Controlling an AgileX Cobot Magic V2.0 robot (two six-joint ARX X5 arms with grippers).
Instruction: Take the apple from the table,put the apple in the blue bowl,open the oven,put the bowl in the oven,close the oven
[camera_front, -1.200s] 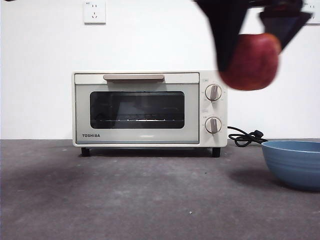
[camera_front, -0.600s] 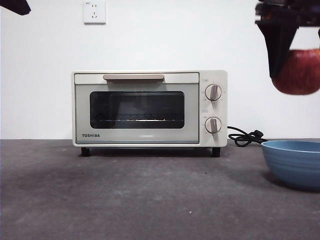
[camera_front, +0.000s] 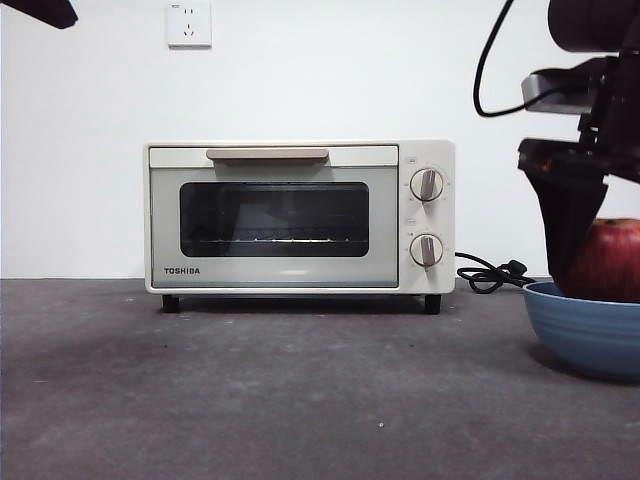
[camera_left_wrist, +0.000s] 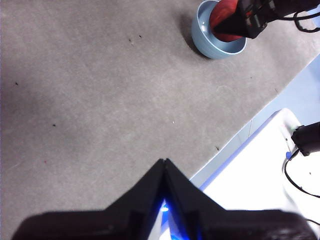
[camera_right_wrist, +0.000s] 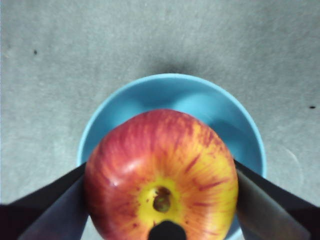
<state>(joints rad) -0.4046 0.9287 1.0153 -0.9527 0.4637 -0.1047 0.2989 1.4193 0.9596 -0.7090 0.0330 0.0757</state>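
Gripping the apple (camera_right_wrist: 161, 175) from both sides, the right end effector (camera_right_wrist: 161, 200) holds it with only its lower part inside the blue bowl (camera_right_wrist: 200, 100), at the right edge of the table (camera_front: 250, 400); most of the apple shows above the rim in the front view. Whether it touches the bowl's bottom cannot be told. The oven (camera_front: 300, 215) stands farther back, left of the bowl, door shut, 2 knobs on its right. The left end effector (camera_left_wrist: 165, 167) hovers high, jaws pressed together, holding nothing.
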